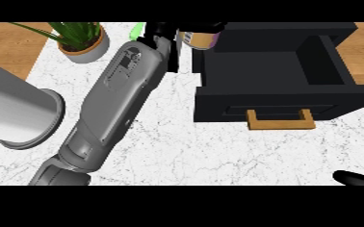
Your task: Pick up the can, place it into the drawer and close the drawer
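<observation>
The can (200, 39), tan with a pale label, hangs at the top middle of the head view, just left of the black drawer unit. My left hand (162, 32) is shut on it, black fingers curling over its top, and the grey forearm runs up to it from the lower left. The drawer (213, 98) stands pulled out and open, its wooden handle (280, 120) facing me. The can is beside the drawer's far left corner, outside its cavity. Only a black tip of my right hand (349, 177) shows at the lower right edge.
A potted plant (83, 42) stands at the back left. A large grey cylinder (25, 111) lies at the left edge. Something green (137, 29) peeks out behind the left wrist. White marble counter (213, 158) spreads in front of the drawer.
</observation>
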You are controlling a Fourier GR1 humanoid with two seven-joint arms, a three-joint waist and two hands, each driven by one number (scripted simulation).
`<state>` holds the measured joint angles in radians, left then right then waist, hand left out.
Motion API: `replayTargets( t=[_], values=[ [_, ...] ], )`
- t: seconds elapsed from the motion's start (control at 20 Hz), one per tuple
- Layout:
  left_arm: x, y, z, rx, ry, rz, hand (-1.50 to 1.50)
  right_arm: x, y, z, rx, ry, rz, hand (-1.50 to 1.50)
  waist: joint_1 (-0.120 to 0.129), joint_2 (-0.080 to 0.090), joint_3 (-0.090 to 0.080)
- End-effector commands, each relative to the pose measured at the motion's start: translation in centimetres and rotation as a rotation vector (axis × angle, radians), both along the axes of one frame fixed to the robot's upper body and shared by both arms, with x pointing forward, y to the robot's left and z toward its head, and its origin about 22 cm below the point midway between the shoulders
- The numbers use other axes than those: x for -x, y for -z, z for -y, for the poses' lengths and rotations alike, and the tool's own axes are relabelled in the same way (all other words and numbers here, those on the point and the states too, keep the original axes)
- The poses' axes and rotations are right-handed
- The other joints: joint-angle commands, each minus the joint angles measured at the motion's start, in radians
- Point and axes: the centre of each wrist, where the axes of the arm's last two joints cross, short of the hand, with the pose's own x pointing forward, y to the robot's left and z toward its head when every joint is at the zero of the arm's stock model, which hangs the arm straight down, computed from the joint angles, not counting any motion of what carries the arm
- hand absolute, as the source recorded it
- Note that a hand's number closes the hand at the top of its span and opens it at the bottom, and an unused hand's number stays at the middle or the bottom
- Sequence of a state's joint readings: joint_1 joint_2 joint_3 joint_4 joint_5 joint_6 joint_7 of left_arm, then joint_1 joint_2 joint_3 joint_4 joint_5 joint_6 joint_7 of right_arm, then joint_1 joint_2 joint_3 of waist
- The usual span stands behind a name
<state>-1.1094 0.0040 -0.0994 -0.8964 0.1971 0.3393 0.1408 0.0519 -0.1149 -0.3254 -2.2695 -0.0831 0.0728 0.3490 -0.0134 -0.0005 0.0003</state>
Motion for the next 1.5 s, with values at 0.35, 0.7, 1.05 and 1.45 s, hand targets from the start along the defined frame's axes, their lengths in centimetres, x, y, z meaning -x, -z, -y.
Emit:
replayTargets(
  t=[0.35, 0.7, 1.05, 1.45],
  values=[
    [-0.1, -7.8, 6.3, -0.068, -0.019, -0.018, 1.50, -0.7, -0.7, 0.0, 0.005, -0.031, 0.017, -1.50, -0.037, 0.009, 0.001],
    [-1.7, -7.1, 6.2, -0.101, 0.001, -0.038, 1.50, 0.1, -1.0, 0.1, 0.006, -0.021, 0.022, -1.50, -0.042, 0.013, 0.001],
    [-1.5, -7.3, 7.4, -0.151, -0.076, -0.006, 1.50, -2.3, -0.1, -0.2, 0.001, -0.060, 0.009, -1.50, -0.063, 0.019, 0.003],
    [-2.0, -5.8, 7.0, -0.144, -0.184, 0.005, -1.50, -2.3, -0.9, -0.8, 0.031, -0.083, 0.021, -1.50, -0.084, 0.026, 0.003]
  ],
)
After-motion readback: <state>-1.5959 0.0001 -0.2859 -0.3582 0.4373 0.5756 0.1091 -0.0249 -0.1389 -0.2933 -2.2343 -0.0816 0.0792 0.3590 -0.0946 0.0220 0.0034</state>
